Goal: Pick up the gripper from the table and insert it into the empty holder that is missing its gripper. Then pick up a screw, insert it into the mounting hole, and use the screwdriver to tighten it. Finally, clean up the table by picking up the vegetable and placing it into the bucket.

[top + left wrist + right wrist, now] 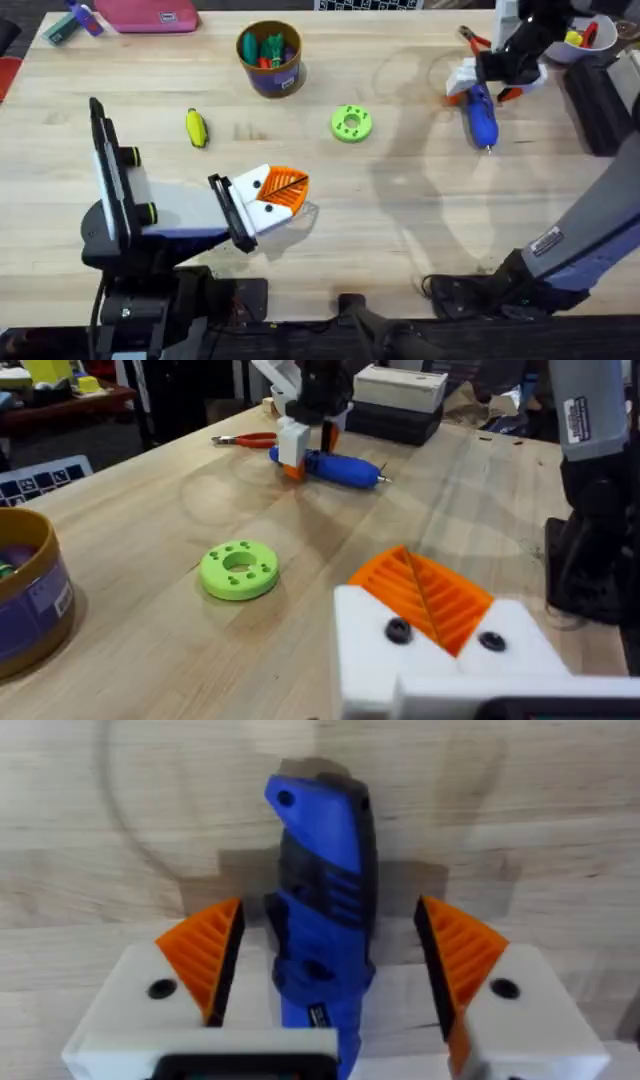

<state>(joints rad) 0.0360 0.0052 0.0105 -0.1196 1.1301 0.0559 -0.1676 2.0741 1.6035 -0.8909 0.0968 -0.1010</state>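
The right gripper point(330, 970) sits spread wide over the screwdriver point(320, 910) at the table's point(400, 220) far right, the blue body between its orange pads (not squeezed); the left gripper's point(275, 195) fingers look closed together

Both arms dark grey-black, a white label on the right arm point(545, 243). Fingers point(150, 990) white blocks, dark screws, orange ribbed pads point(205, 945).

- The small oblong yellow toy vegetable point(196, 129) lies left of the flat round lime-green disc point(351, 123).
- The round brown-gold bucket point(270, 58) stands farther back, between them.
- The long blue pen-shaped screwdriver point(481, 113) lies far right.
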